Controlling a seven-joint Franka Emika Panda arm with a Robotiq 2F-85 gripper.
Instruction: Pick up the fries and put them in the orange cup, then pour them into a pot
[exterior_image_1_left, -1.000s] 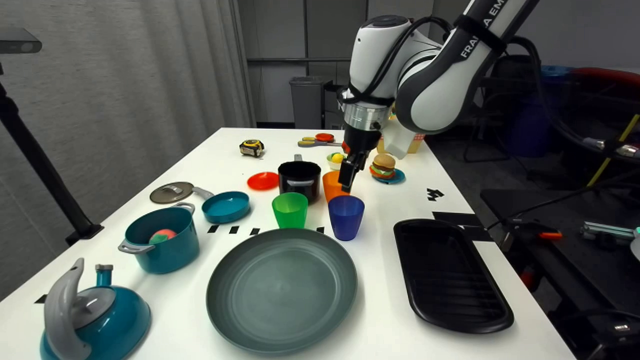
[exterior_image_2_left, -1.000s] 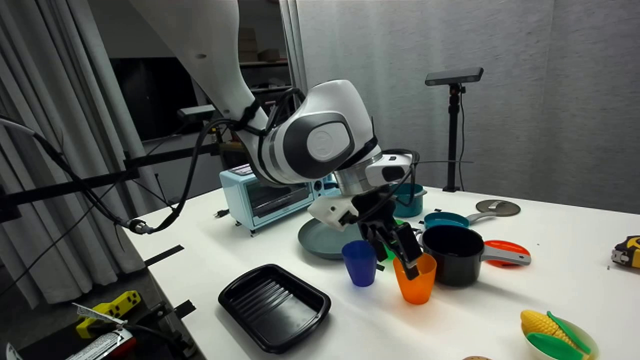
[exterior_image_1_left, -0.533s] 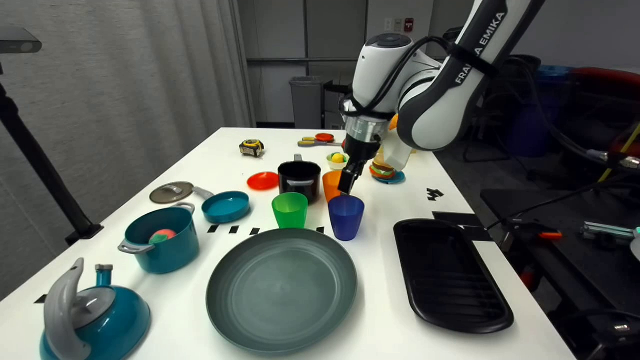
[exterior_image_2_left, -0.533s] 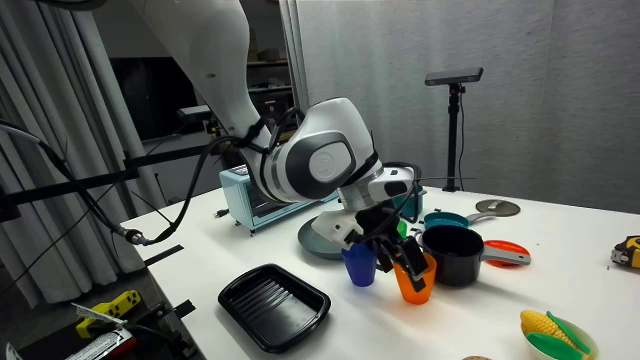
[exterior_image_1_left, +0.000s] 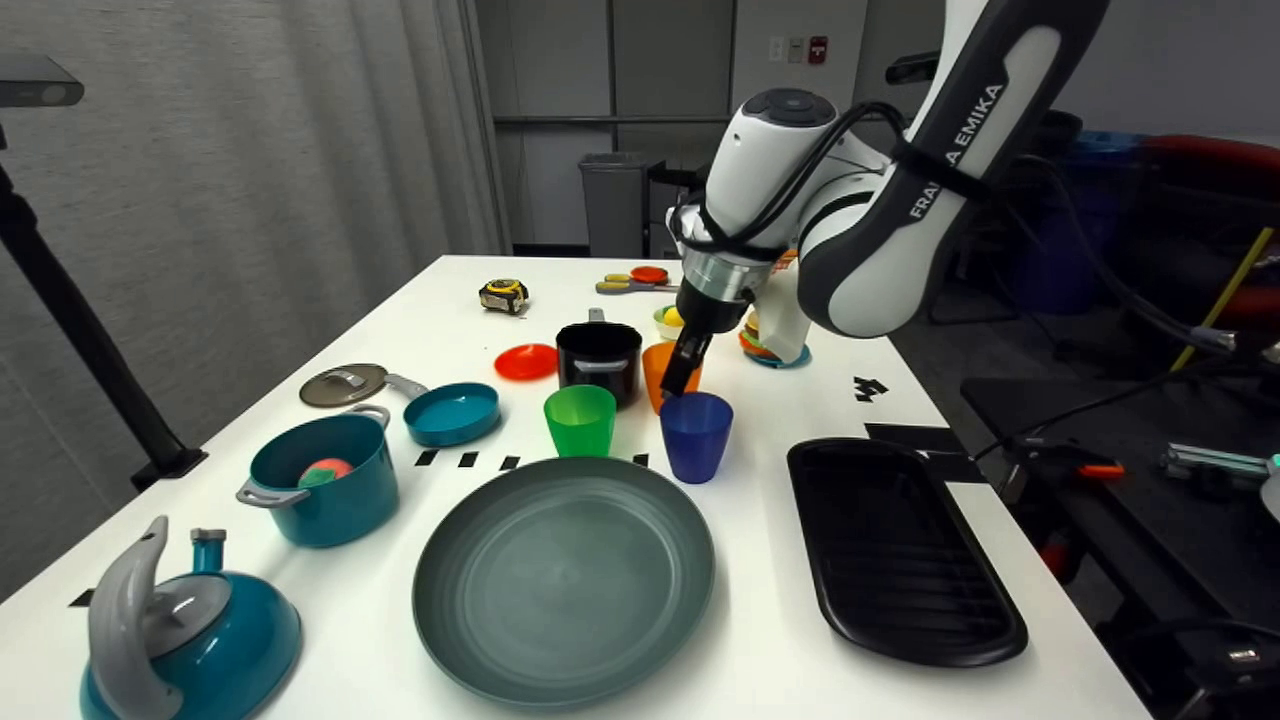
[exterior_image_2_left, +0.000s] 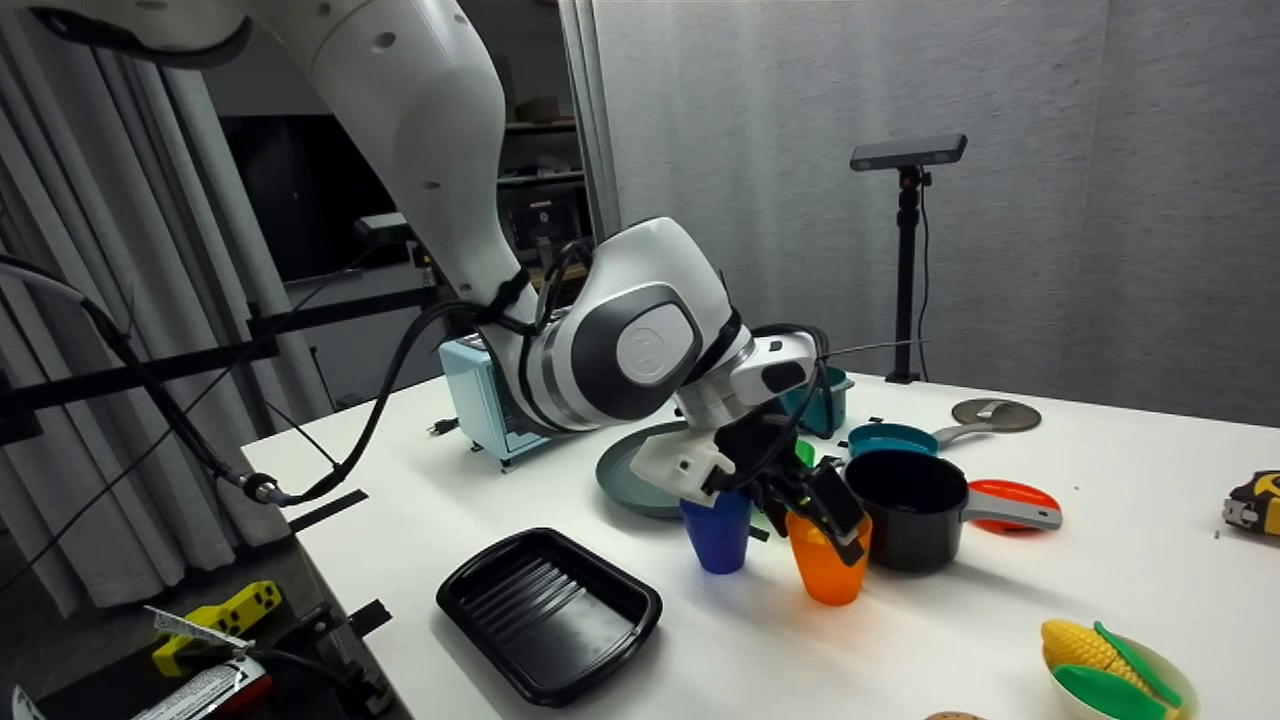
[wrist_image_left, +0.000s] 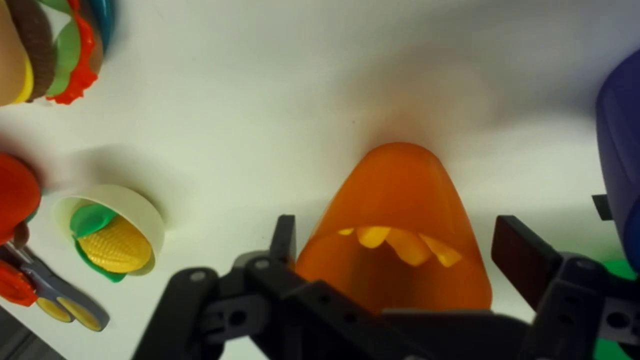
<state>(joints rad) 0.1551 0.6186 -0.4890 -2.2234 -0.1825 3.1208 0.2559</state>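
4 yellow ends of fries (wrist_image_left: 410, 247) show inside the orange cup (wrist_image_left: 400, 192), so I judge the filling finished and my step in hand to be grasping that cup for the pour. My claw (wrist_image_left: 395, 230) gapes, its 2 fingers (wrist_image_left: 522, 260) astride the cup with slivers of white table (wrist_image_left: 225, 165) showing between; I hold nothing. To do this well, I should keep the cup centred, so that neither finger shoves it as I close. Its wall tapers towards the base, so I'd expect a square squeeze to hold better than a crooked pinch, and too much force might buckle it. I'd lift straight before tipping, minding the blue cup (exterior_image_1_left: 697, 445): in an exterior view my fingers overlap its rim, touching or not, I can't tell.

Counting: 3 upright cups, the orange, the blue and the green cup (exterior_image_1_left: 580, 420); 2 pots, the black pot (exterior_image_2_left: 915, 535) just beside the orange cup and the teal pot (exterior_image_1_left: 345, 510) farther off. The black pot seems the likelier target. Also 1 black tray (exterior_image_2_left: 550, 650), 1 burger (wrist_image_left: 50, 50), and 1 corn cob (wrist_image_left: 117, 245) in 1 bowl (wrist_image_left: 130, 202).
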